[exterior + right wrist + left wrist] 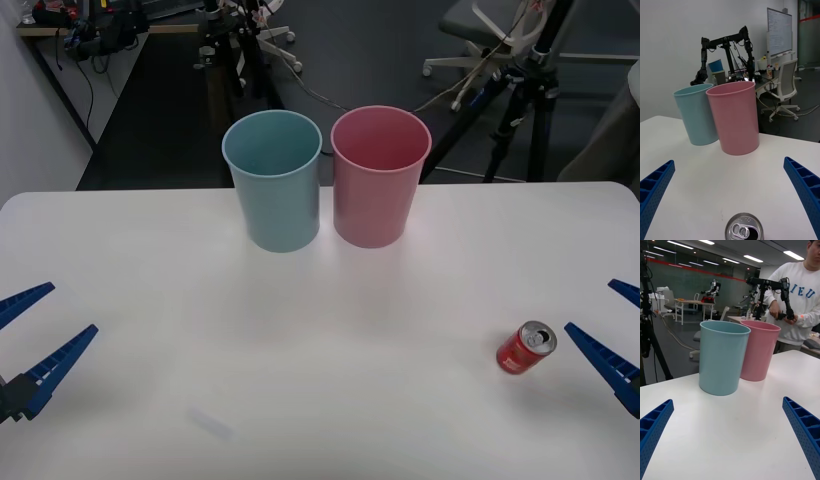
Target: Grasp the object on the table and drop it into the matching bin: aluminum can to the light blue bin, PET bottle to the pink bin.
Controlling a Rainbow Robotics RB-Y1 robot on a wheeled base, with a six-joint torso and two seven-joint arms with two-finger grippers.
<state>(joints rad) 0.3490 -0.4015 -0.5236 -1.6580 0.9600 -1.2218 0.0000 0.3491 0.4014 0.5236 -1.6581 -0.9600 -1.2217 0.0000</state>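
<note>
A small red aluminum can [526, 348] with a silver top stands upright on the white table [320, 330] at the front right. My right gripper [612, 325] is open just to the right of it, not touching. In the right wrist view the can's top [744, 229] sits between the open right gripper [728, 163] fingers, close to the wrist. The light blue bin [272, 180] and the pink bin [380, 176] stand side by side at the table's far middle, light blue on the left. My left gripper [45, 335] hangs open at the front left, holding nothing.
Both bins [722, 356] [758, 350] look empty from above. Beyond the table's far edge are a black tripod [525, 110] and office chairs [490, 40]. A wide stretch of bare tabletop lies between the can and the bins.
</note>
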